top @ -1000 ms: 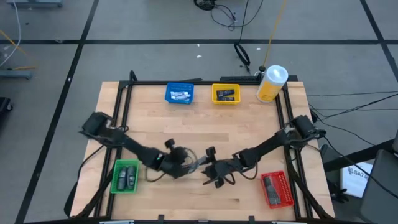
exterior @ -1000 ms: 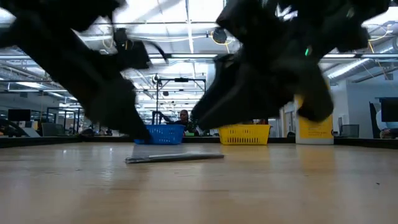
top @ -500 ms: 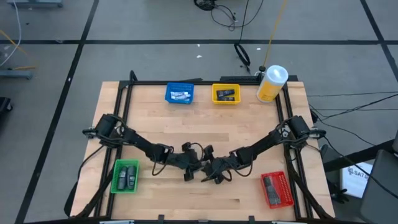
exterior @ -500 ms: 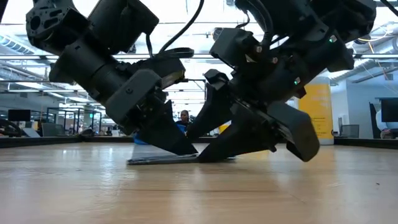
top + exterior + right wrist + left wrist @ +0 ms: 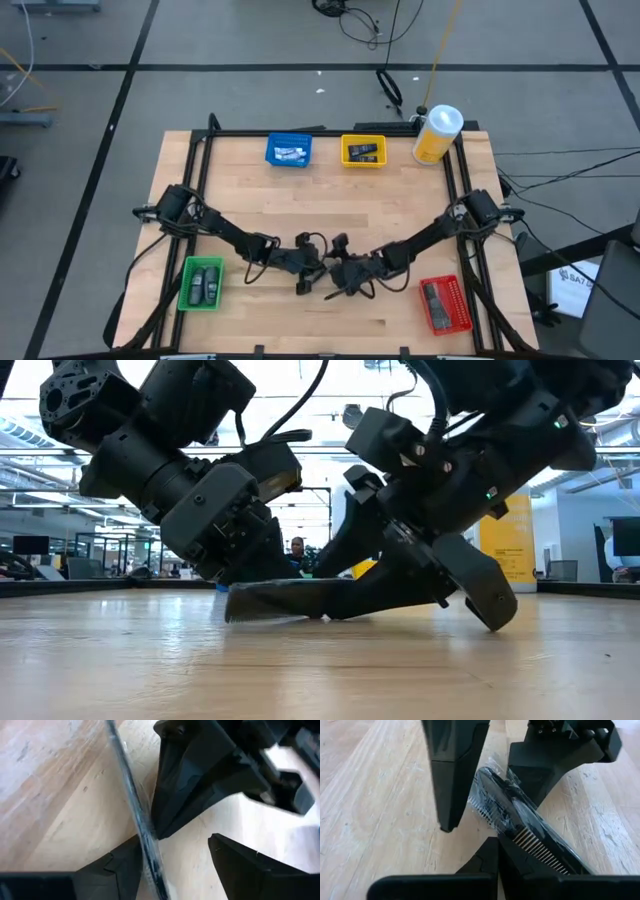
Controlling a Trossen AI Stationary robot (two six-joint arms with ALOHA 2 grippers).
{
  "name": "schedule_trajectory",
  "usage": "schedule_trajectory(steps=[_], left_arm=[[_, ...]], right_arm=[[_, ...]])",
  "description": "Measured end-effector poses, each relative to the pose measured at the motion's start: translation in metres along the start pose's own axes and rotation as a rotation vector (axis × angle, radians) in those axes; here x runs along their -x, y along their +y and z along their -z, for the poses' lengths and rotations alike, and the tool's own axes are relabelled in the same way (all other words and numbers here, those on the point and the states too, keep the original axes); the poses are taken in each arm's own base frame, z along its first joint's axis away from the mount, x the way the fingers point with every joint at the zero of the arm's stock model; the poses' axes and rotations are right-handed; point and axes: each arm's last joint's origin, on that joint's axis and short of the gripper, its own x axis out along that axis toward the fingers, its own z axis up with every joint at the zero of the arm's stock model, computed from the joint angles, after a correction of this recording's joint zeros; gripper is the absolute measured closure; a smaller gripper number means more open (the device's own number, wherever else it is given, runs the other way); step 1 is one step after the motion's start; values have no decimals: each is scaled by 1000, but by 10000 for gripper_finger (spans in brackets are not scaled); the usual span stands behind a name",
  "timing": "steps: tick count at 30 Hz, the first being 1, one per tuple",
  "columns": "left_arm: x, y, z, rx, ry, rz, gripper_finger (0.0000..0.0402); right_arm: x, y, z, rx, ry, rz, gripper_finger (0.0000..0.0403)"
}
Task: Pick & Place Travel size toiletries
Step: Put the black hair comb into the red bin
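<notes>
Worktop (image 5: 330, 215): pale wooden surface in a black frame.

Comb (image 5: 520, 822): flat, dark, in a clear plastic wrapper; lies near the middle of the worktop toward its front edge, between the two grippers, one end tilted up off the wood in the low view (image 5: 285, 600).

Left gripper (image 5: 312, 272): reaches in from the left, low over the worktop; fingers (image 5: 452, 775) shut, pinching the comb.

Right gripper (image 5: 338, 280): reaches in from the right, tip to tip with the left one; fingers (image 5: 190, 780) apart, one against the comb's thin edge (image 5: 137, 820).

Green bin (image 5: 202, 284): front left, holds dark toiletries.

Red bin (image 5: 444, 305): front right, holds one dark item.

Blue bin (image 5: 289, 150): rear, holds pale items.

Yellow bin (image 5: 363, 151): just beside the blue one, holds dark items.

Yellow bottle (image 5: 436, 135): white cap, rear right corner.
</notes>
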Motion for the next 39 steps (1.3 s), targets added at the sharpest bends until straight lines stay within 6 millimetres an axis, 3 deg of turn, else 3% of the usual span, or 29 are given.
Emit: schedule_trajectory(steps=[5,12,15,20,24,27,30,33,36,39], left_arm=[[0,0,0,2,0,-1,388],[20,-2,-10,-14,35,-7,400],[36,-2,-14,-18,62,-101,394],[52,-3,-15,-33,13,-340,386],[52,-10,-11,-40,-22,-389,391],[50,-13,-7,-56,-13,-388,399],[50,-16,-6,-63,-14,-385,397],[51,-17,-6,-68,-20,-386,388],[51,-18,-6,-73,-23,-387,386],[51,-18,-6,-73,-23,-388,392]], right_arm=[[3,8,2,-120,36,-20,242],[15,20,-1,-163,49,-67,386],[33,22,-11,-228,29,-102,388],[92,3,-42,-527,192,-249,391],[152,-13,-55,-830,512,-475,395],[203,-23,-60,-1171,776,-566,393],[251,-22,-54,-1424,979,-494,397],[290,-14,-39,-1561,1174,-336,397],[315,-5,-24,-1591,1327,-146,397],[326,0,-15,-1594,1329,-6,394]])
